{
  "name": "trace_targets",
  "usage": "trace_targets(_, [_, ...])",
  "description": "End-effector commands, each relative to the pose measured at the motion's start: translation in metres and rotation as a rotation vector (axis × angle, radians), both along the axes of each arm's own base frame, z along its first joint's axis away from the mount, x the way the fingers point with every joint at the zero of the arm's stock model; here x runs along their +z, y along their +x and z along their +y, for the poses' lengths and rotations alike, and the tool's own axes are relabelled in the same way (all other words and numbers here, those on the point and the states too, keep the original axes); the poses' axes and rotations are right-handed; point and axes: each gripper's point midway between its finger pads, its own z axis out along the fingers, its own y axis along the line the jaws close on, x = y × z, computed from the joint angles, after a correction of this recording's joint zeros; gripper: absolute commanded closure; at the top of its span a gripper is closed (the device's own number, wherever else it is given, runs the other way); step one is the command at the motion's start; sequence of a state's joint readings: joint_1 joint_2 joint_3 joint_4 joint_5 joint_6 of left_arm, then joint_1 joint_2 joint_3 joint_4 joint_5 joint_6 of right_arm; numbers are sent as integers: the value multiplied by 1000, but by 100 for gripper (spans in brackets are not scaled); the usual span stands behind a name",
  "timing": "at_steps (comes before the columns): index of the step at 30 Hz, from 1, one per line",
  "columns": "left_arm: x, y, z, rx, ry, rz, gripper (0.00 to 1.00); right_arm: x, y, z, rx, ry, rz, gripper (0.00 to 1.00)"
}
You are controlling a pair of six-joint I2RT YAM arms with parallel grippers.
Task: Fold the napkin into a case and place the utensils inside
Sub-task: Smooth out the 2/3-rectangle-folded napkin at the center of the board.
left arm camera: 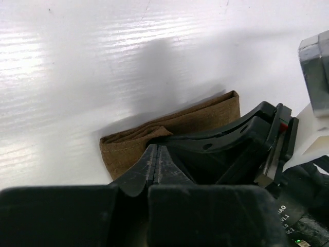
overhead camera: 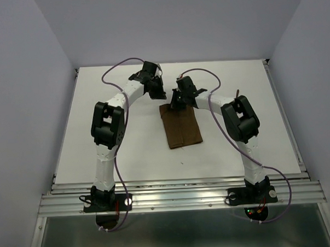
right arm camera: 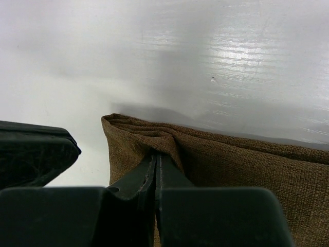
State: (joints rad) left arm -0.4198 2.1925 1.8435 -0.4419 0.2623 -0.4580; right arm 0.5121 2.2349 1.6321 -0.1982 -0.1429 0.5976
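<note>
The napkin [overhead camera: 181,127] lies as a narrow, layered brown case in the middle of the table, its long side running away from the arm bases. My right gripper [overhead camera: 176,104] is at its far end, shut on a puckered fold of the napkin [right arm camera: 247,170], with the right gripper [right arm camera: 156,155] tips buried in the cloth. My left gripper [overhead camera: 159,95] is shut just off the same far end. In the left wrist view the left gripper [left arm camera: 156,147] shows nothing between its jaws, and the napkin [left arm camera: 123,152] lies just beyond them. A thin dark utensil shows in part behind the right arm.
The white table [overhead camera: 100,153] is bordered by pale walls at left, right and back. A metal rail [overhead camera: 179,196] carrying both arm bases runs along the near edge. The two grippers stand close side by side; the left one's finger [right arm camera: 46,154] shows beside the cloth.
</note>
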Motion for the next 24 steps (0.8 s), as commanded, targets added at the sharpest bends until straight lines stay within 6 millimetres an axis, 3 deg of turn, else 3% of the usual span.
trace_targets(1, [-1,4,-12,-44,-18,-8,100,-10,-5,-12,5,-42,12,99])
trace_targets(5, [-11,2,-12,-52,-8,19,100,-6,-2,-16,-2,-36,7,99])
trace_targets(14, [-12,-9,-6,-81,1,6,100,0,-2,-18,1,-22,5,99])
trace_targets(21, [-31,-1,-16,-91,-14,34,100,12,-2,-17,11,-10,-12,98])
trace_targets(24, [-35,1,-18,-89,-18,40,100,27,-6,-11,31,30,-15,90])
